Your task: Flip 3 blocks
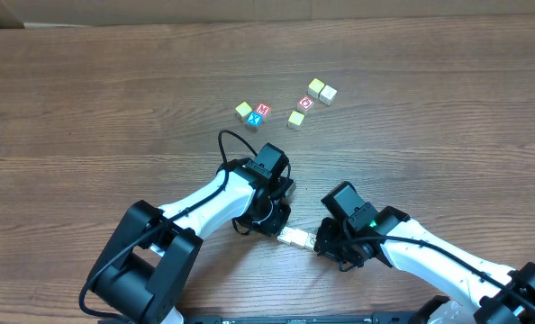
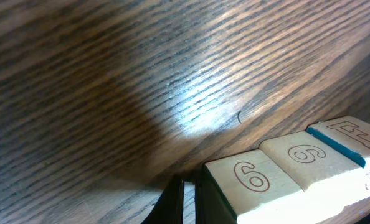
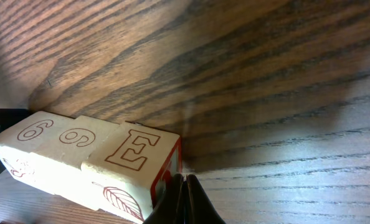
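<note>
Cream blocks (image 3: 85, 155): digits clear from wrist views, unreadable overhead.

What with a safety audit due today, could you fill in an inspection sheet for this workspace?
Surface: wood-grain table.
Job's things: row of three blocks lying between the two grippers; two top faces show a 6 or 9, one an E.
Clutter: seven loose cubes farther back, among them a red M cube, a blue X cube and a red O cube.
Grippers: left gripper shut, at one end of the row; right gripper shut, at the E end.
Cables: black cable loop on the left arm.
Surroundings: pale strip beyond the table's far edge.
</note>
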`<state>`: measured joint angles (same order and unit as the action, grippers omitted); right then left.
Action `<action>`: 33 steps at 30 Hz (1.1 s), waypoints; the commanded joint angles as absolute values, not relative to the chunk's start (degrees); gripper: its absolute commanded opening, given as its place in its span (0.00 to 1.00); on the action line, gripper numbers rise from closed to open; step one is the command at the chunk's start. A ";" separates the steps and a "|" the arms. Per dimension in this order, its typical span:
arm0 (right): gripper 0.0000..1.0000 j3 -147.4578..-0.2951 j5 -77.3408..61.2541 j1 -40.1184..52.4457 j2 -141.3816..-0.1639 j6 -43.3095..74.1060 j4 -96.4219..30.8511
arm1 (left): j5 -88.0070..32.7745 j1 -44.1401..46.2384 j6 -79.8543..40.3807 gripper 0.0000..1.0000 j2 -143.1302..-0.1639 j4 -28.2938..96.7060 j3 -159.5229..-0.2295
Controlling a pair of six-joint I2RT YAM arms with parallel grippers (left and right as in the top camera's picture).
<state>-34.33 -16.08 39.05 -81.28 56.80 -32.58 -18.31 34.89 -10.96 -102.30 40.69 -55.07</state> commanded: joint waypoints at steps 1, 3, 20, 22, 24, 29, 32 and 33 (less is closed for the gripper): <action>0.04 -34.46 -16.43 39.20 -81.41 56.84 -31.40 | -21.02 36.01 -9.61 0.04 -105.65 40.88 -52.66; 0.04 -34.46 -16.73 39.20 -81.41 56.86 -31.40 | -20.47 35.99 -9.61 0.04 -105.65 40.84 -52.66; 0.04 -34.46 -19.81 39.24 -81.41 60.86 -31.16 | -9.74 35.97 -9.87 0.04 -105.65 40.23 -52.66; 0.04 -34.46 -19.90 39.24 -81.41 61.84 -31.35 | -8.64 35.97 -9.87 0.04 -105.65 40.23 -52.66; 0.04 -34.46 -20.51 39.24 -81.41 62.08 -31.33 | -8.34 35.97 -9.85 0.04 -105.65 40.18 -52.66; 0.04 -34.46 -20.97 39.35 -81.41 63.31 -31.57 | -8.32 35.97 -9.87 0.04 -105.65 38.94 -52.66; 0.04 -34.46 -21.58 39.53 -81.41 64.05 -31.62 | -8.34 35.97 -9.87 0.04 -105.65 38.04 -52.66; 0.04 -34.46 -21.63 39.68 -81.41 64.47 -31.62 | -8.34 35.97 -9.87 0.04 -105.65 37.85 -52.66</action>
